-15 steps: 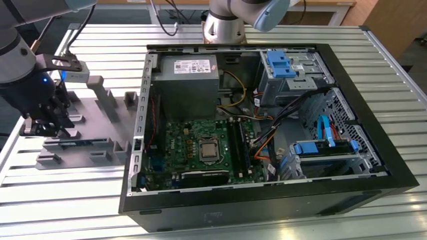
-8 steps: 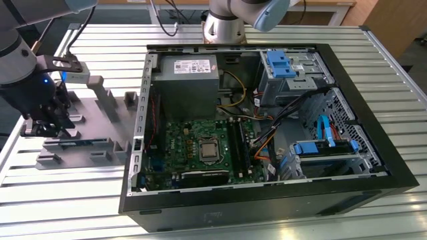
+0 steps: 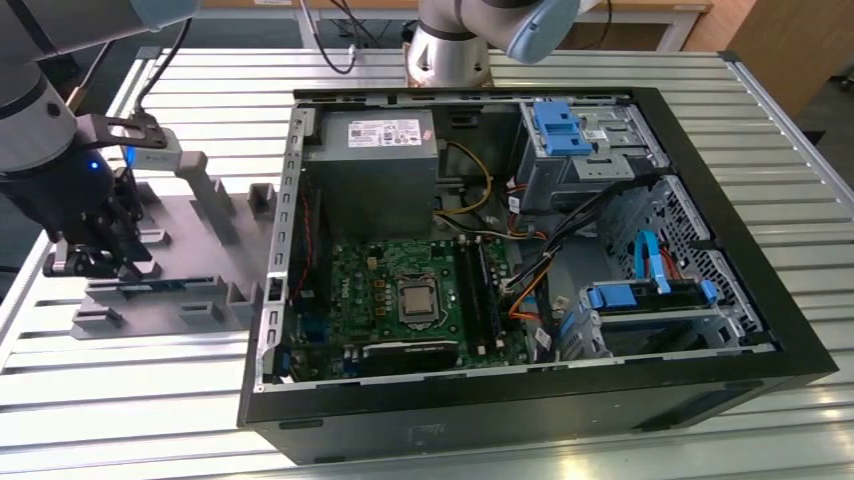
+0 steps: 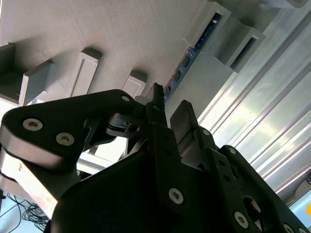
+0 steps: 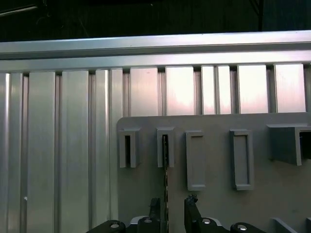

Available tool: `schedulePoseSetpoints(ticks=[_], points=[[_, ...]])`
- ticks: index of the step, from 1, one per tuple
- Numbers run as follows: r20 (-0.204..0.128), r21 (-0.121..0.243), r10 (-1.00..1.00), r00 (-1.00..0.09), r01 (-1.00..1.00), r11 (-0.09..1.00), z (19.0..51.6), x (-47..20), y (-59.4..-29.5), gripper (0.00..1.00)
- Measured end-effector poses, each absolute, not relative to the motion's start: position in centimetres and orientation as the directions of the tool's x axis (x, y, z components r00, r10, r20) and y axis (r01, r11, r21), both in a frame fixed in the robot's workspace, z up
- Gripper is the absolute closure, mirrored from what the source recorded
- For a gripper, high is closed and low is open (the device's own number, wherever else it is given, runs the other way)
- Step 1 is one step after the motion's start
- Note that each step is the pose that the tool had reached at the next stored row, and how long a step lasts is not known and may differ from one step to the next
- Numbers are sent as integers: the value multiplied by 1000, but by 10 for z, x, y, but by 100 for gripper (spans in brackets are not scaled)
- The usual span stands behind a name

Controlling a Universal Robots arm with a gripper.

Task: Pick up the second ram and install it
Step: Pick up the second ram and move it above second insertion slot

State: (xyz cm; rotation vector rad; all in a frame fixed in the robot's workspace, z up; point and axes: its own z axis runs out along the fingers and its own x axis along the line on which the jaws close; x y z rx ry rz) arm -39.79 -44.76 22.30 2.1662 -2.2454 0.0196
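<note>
Black fingers [image 5: 155,209] stand apart in the first wrist view, one on each side of the second ram [image 5: 165,179]. One finger is just beside the strip and the other sits further off, with a gap showing on that side, so nothing is clamped. In the second wrist view the same fingers [image 4: 184,121] flank the near end of the ram [image 4: 187,60], whose dark edge with small chips runs away from the tips.

The ram stands on its long edge in a narrow slot of the grey fixture [image 5: 214,204], its far end seated in one of the raised pockets, with more pockets in a row beside it. The fixture [image 4: 97,29] lies flat on the slatted aluminium table [image 5: 58,145].

In the exterior view the arm [image 3: 40,150] hangs over the fixture [image 3: 200,270] at the exterior view's left, with its fingers [image 3: 96,262] down at the plate. Just beside the fixture, toward the exterior view's right, an open computer case [image 3: 534,400] lies on its side on the table [image 3: 134,400]. A green motherboard [image 3: 387,270] lies flat inside the case, and its long black memory slots [image 3: 478,290] run beside the processor socket. The ram is well apart from those slots.
</note>
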Motion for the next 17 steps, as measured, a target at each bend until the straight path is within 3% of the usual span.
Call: schedulePoseSetpoints(ticks=[4, 8, 17], points=[[27, 0, -999, -36, -999, 36, 222, -398, -448, 67], [2, 1, -999, -36, -999, 36, 222, -398, -448, 67], [-2, 1, -999, -36, -999, 36, 221, -398, -449, 67]])
